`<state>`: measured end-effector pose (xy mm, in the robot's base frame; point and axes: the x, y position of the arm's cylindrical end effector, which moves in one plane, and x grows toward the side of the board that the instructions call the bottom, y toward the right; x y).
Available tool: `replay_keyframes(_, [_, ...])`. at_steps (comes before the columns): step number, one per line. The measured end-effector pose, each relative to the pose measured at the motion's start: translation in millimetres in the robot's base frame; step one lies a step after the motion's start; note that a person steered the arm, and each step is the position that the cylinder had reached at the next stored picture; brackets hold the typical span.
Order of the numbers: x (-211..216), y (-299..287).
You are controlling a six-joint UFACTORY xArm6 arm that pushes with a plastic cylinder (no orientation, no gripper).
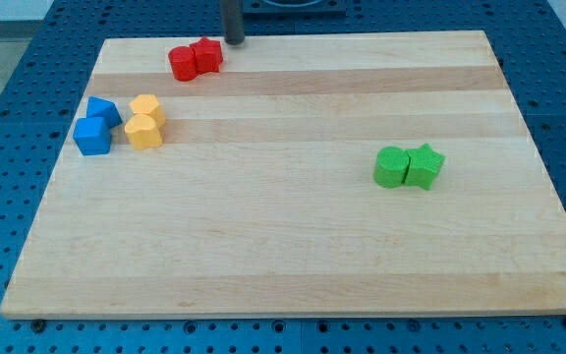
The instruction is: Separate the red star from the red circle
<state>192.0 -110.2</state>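
Red blocks sit touching near the surface's (293,256) top-left: the red circle (183,63) on the view's left, the red star (206,54) against its right side. My tip (234,41) stands just beside the star's upper right, apart from it by a small gap. The tool is only a bare rod, grasping nothing. Further down the left edge, two blue blocks (95,126) sit beside two yellow blocks (146,122). Well apart, at the view's right, a green circle (391,166) touches a green star (424,164).
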Motion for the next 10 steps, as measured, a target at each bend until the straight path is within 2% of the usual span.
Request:
replay_keyframes(2, [0,-46])
replay_keyframes(3, [1,-46])
replay_keyframes(4, [12,-45])
replay_keyframes(8, [56,23])
replay_keyframes(10, [46,18])
